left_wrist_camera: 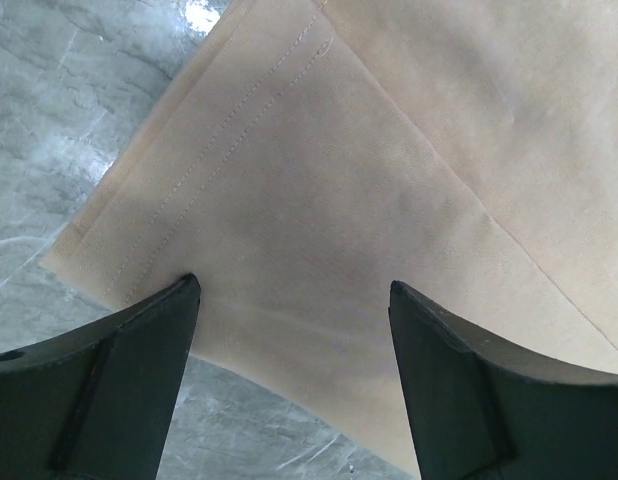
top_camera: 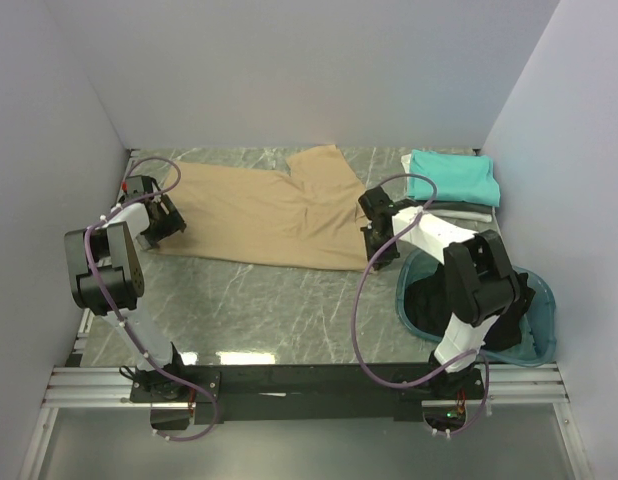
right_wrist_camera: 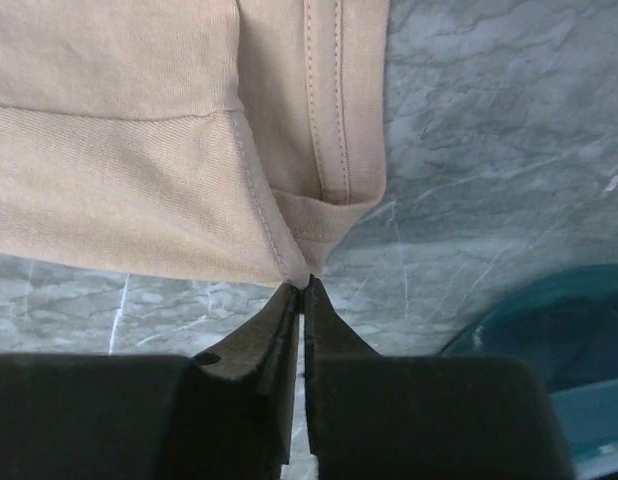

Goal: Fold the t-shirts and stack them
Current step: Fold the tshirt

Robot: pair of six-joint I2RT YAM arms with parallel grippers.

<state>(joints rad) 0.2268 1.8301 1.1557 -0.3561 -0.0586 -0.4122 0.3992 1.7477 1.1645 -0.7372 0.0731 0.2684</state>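
Observation:
A tan t-shirt (top_camera: 259,210) lies spread flat on the marble table. My left gripper (top_camera: 167,222) is open over the shirt's left corner (left_wrist_camera: 319,200), its fingers (left_wrist_camera: 139,350) straddling the cloth edge. My right gripper (top_camera: 374,238) is shut on the shirt's right corner, pinching the hem where the seams meet (right_wrist_camera: 307,272). A folded teal t-shirt (top_camera: 451,177) sits on top of folded grey and white ones at the back right. A black t-shirt (top_camera: 429,300) lies in the basin.
A round teal plastic basin (top_camera: 539,300) stands at the front right, partly under my right arm; its rim shows in the right wrist view (right_wrist_camera: 549,330). White walls close in the table on three sides.

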